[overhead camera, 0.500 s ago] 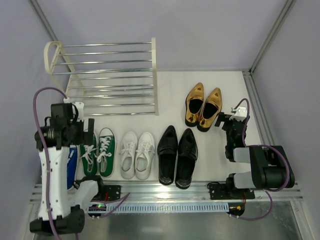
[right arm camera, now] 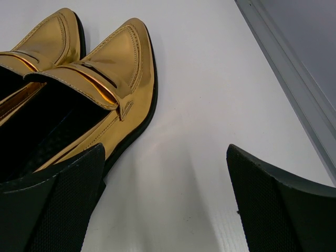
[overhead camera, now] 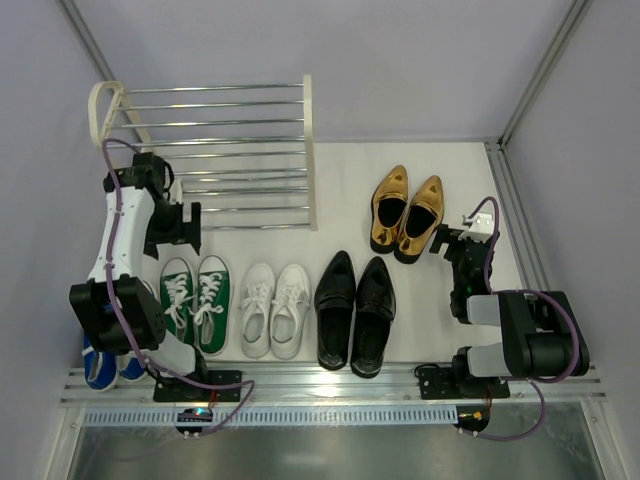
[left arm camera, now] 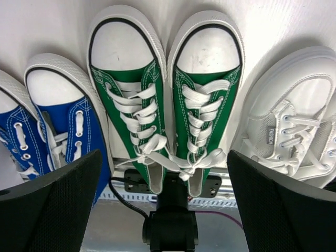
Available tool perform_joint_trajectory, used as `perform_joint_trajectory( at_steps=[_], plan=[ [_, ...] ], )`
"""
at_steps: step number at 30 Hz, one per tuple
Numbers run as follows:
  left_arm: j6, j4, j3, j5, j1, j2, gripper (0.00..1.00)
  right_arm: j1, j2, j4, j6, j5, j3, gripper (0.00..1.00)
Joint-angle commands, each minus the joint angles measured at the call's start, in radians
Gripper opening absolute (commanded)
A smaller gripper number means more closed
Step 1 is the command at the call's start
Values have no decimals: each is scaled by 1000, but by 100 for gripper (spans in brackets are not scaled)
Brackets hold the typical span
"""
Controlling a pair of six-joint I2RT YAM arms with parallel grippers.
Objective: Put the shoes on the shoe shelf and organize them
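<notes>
The shoe shelf (overhead camera: 212, 150) stands at the far left with bare chrome rods. In front of it lie green sneakers (overhead camera: 195, 298), white sneakers (overhead camera: 272, 308) and black loafers (overhead camera: 355, 310) in a row. Gold shoes (overhead camera: 407, 212) lie further back on the right. Blue sneakers (overhead camera: 103, 368) show at the near left, partly behind the left arm. My left gripper (overhead camera: 178, 228) is open and empty above the toes of the green sneakers (left arm camera: 165, 105), with a blue sneaker (left arm camera: 63, 126) beside them. My right gripper (overhead camera: 450, 245) is open and empty just right of the gold shoes (right arm camera: 100, 79).
A white sneaker (left arm camera: 289, 131) lies right of the green pair in the left wrist view. A metal rail (overhead camera: 330, 380) runs along the near edge. A frame post (overhead camera: 510, 230) borders the white table on the right. Grey walls enclose the cell.
My left arm has swung away from me toward the shelf, uncovering the left green sneaker and the blue sneakers. The right arm has not moved.
</notes>
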Motion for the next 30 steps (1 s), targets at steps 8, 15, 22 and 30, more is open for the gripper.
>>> perform_joint_trajectory(
  at_steps=[8,15,22,30],
  plan=[
    [-103,-128,73,205,36,26,97,1,-7,76,-6,0,6,97],
    [-178,-68,-27,193,-12,-167,100,1,-7,75,-6,0,5,97],
    [-212,-91,-107,299,-12,-286,100,1,-7,76,-6,-2,6,97],
    [-176,-128,-101,379,0,-332,100,1,-7,75,-6,0,5,97]
  ],
)
